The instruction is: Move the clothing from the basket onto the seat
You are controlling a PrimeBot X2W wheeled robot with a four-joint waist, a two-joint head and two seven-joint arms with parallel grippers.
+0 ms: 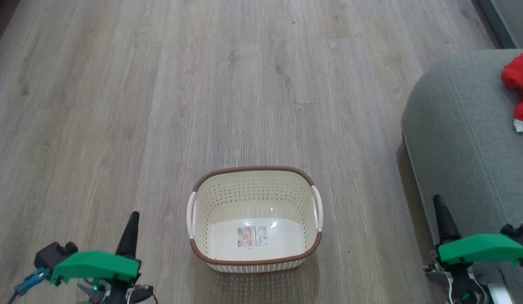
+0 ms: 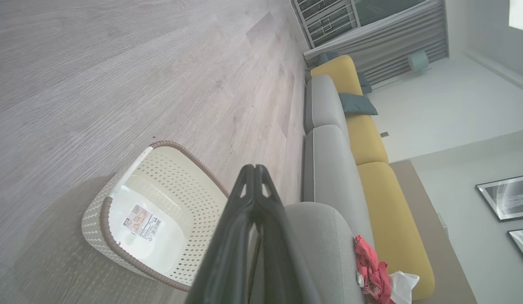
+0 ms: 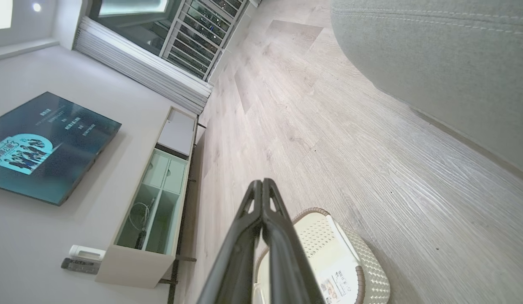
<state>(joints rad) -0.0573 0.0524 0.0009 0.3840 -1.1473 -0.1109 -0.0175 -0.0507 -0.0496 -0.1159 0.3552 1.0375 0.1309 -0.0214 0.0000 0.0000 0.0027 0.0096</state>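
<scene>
The basket (image 1: 253, 169) between the closed, empty left gripper (image 1: 134, 216) and right gripper (image 1: 437, 202) is bare, and the clothing (image 1: 518, 88) lies on the seat (image 1: 455, 139) beyond the right one: probably nothing remains to grasp.

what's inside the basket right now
Only a label sticker on the base of the basket. Its whole bottom shows in the head view, so nothing is hidden. The red clothing lies on the seat.
</scene>
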